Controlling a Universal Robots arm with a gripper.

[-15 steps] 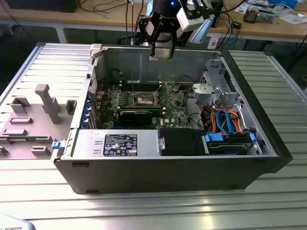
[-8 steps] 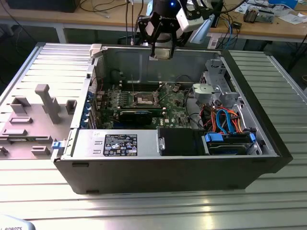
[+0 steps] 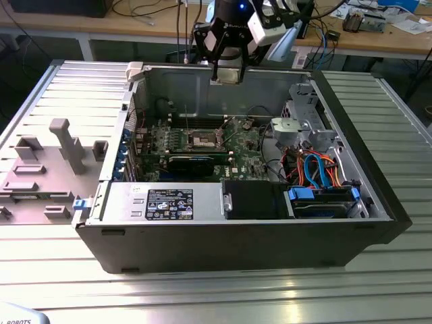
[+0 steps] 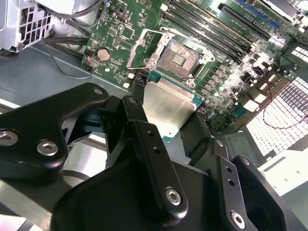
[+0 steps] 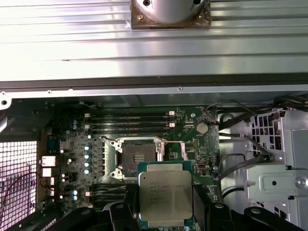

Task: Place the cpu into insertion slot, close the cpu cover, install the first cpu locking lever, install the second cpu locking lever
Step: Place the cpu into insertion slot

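One cpu (image 5: 165,198), one insertion slot (image 5: 138,155), one green motherboard (image 5: 190,129), one computer case (image 3: 236,237)

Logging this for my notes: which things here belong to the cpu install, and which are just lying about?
Job: cpu in the hand, insertion slot, cpu cover.
Lying about: memory slots, coin battery, drive cables.

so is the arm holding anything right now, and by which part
Yes, the cpu. The gripper has its jaws shut on two opposite side edges of the chip, leaving the metal top uncovered.
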